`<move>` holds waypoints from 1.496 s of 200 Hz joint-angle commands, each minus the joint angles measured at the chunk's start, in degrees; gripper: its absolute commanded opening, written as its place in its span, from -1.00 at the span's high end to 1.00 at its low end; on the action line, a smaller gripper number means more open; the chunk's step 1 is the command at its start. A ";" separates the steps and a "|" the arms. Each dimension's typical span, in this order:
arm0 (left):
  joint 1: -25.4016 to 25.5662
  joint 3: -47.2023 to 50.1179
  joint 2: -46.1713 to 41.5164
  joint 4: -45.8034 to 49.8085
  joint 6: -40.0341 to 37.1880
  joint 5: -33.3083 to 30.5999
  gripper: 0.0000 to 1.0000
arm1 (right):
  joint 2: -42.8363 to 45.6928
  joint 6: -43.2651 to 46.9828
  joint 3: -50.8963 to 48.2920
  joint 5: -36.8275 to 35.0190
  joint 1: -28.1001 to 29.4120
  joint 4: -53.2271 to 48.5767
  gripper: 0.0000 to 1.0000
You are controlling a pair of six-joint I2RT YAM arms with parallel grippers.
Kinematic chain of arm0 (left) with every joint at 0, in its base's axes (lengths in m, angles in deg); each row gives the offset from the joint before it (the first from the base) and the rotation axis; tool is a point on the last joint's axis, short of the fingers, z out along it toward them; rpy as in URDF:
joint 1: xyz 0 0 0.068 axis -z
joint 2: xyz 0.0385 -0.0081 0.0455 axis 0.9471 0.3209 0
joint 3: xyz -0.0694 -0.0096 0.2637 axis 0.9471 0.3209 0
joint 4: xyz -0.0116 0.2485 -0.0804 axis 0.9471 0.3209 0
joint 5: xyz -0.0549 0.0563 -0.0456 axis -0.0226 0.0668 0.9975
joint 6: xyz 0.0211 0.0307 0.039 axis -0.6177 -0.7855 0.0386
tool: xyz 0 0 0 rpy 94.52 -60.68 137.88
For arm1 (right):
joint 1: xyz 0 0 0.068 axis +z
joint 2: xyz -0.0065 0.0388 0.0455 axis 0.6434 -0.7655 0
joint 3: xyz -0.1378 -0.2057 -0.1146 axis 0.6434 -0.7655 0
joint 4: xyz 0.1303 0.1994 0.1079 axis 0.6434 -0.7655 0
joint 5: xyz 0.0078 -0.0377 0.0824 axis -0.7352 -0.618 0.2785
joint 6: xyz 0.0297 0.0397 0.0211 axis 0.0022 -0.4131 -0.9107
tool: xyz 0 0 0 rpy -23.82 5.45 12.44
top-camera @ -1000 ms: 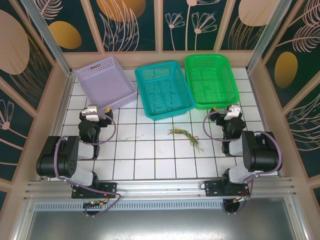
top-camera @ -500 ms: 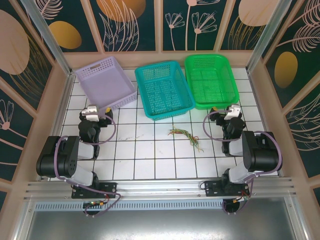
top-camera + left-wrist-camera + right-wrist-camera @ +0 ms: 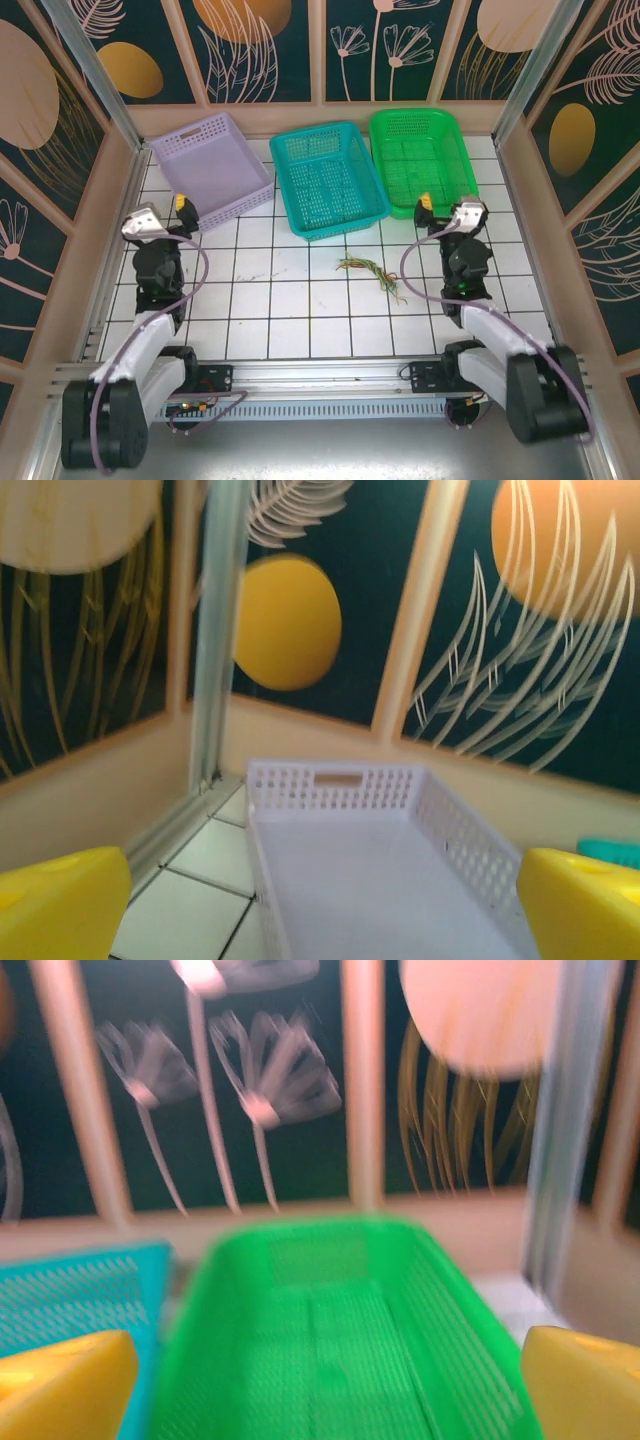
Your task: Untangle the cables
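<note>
Cables [image 3: 371, 268] bundled, near teal basket [image 3: 330, 185]

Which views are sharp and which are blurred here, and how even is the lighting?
Top external: sharp and evenly lit, with the small tangle of thin green, yellow and reddish wires distinct on the white tiled table. Left wrist: slightly soft, but the lilac plastic mesh basket is readable. Right wrist: heavily blurred, with the mesh of the bright green plastic basket smeared.
</note>
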 commanded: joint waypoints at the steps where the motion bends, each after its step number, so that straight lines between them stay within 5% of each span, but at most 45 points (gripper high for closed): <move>1: 0.14 -9.88 -4.53 20.20 7.24 -6.48 -0.98 | 8.40 8.06 11.35 -8.83 9.14 -11.32 -0.98; 17: 0.14 -23.55 -2.13 43.75 25.48 -10.42 -0.98 | 8.97 -13.22 27.41 -10.64 10.85 -40.81 -0.98; 30: 0.14 -33.67 0.57 61.93 38.05 -5.84 -0.98 | 6.69 -33.75 35.91 -11.76 8.52 -59.89 -0.98; 52: 0.14 -32.71 3.10 56.58 44.33 12.70 -0.98 | 4.99 -34.62 37.57 13.99 1.82 -67.13 -0.98; 67: 2.99 -33.77 6.53 59.51 49.82 18.42 -0.97 | 2.15 -35.59 40.92 5.26 10.57 -79.61 -0.88; 84: 15.15 -38.45 8.76 67.54 49.67 8.69 -0.97 | -1.79 -35.47 42.25 -2.35 23.14 -91.01 -0.63; 106: 27.59 -41.75 12.32 73.28 53.54 4.58 -0.97 | -7.70 -41.04 39.83 -7.87 34.31 -101.92 -0.63; 151: 39.31 -37.03 14.46 71.46 60.80 5.67 -0.96 | -23.35 -38.20 35.09 -4.03 38.94 -102.14 -0.77; 256: 40.06 -37.18 13.05 69.83 59.62 7.57 -0.94 | -36.59 -24.40 35.56 9.34 22.71 -90.62 -0.79; 299: 40.04 -38.08 13.32 69.69 59.01 7.97 -0.92 | -39.79 -22.39 35.20 13.17 21.34 -88.99 -0.44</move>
